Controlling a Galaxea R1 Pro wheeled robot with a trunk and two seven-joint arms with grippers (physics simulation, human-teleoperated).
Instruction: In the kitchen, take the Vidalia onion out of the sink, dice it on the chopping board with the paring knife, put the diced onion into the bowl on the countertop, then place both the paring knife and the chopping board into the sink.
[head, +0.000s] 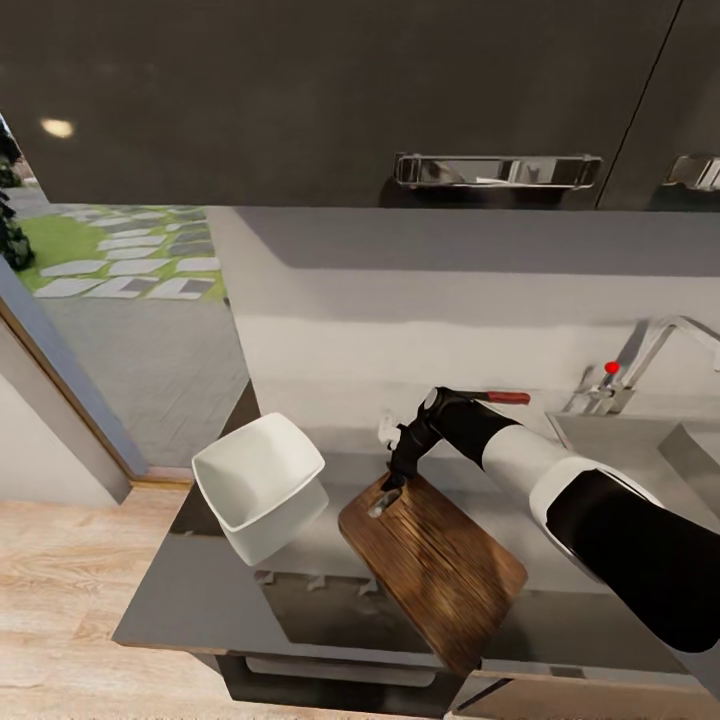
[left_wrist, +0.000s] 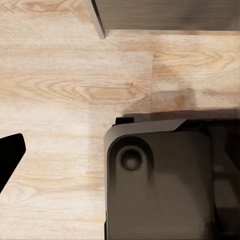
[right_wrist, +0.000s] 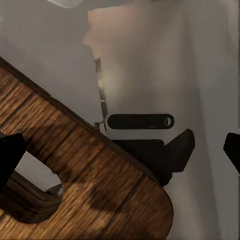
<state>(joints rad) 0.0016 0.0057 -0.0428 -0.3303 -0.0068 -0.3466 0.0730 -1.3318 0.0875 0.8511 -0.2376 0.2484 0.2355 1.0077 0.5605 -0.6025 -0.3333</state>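
Head view is evenly lit and sharp; daylight enters from the open doorway at left, and a small ceiling-light glare spot sits on the glossy black upper cabinet front (head: 300, 90). The grey reflective countertop (head: 200, 590) mirrors the white squarish bowl (head: 258, 478). Both wrist views are soft and smeared.

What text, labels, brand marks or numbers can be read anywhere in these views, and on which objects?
None: no readable text in any view.
chopping board: bare wood grain, no mark.
bowl: plain white, no label.
upper cabinet handles: plain chrome, no lettering.
tap knob: a red dot, not a sign or character.
right tool, at the board's handle end: dark, no marking legible.
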